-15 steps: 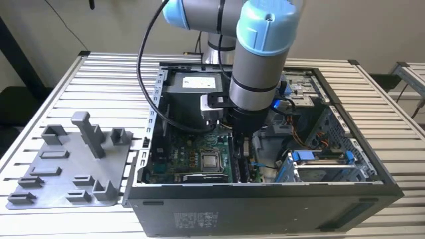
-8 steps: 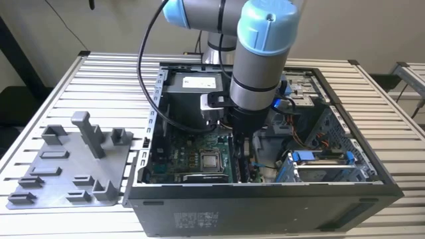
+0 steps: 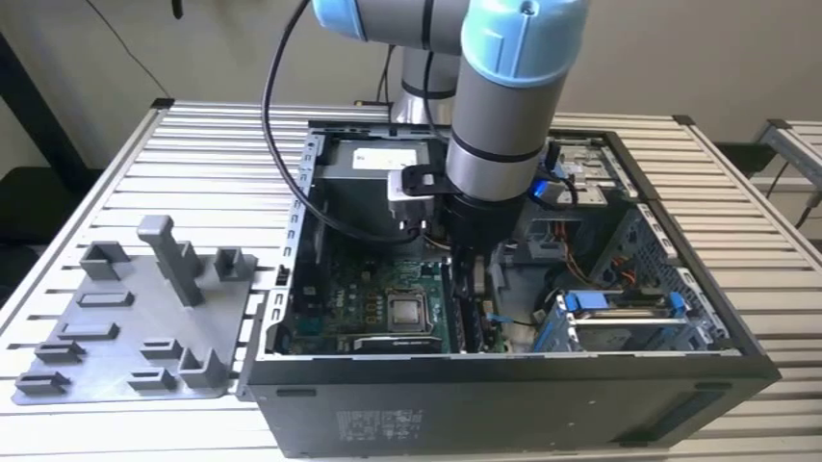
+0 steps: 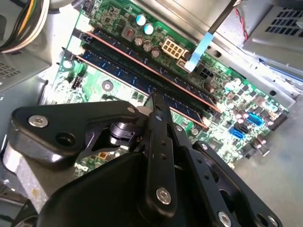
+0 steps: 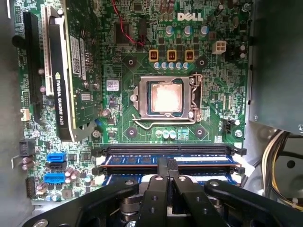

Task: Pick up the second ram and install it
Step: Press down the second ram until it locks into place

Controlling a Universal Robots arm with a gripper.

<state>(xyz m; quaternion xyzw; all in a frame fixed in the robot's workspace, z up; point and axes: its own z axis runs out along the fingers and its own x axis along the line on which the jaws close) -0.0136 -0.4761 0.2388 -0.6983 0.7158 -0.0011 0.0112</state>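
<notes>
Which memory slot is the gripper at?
The second row from the processor socket, the one with the blue stick; the gripper meets it, while the socket-side row sits clear.

A slatted metal table (image 3: 192, 144) carries an open computer case (image 3: 514, 385) on the exterior view's right and a grey plastic tray (image 3: 129, 318) with upright posts just beside it on the exterior view's left, both resting on the slats.

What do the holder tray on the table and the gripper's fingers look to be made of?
Holder tray: likely moulded or printed plastic, going by its uniform matte grey and blocky posts. Fingers: black, smooth, faintly glossy links with bright screws; metal or hard plastic, which one cannot be told.
</notes>
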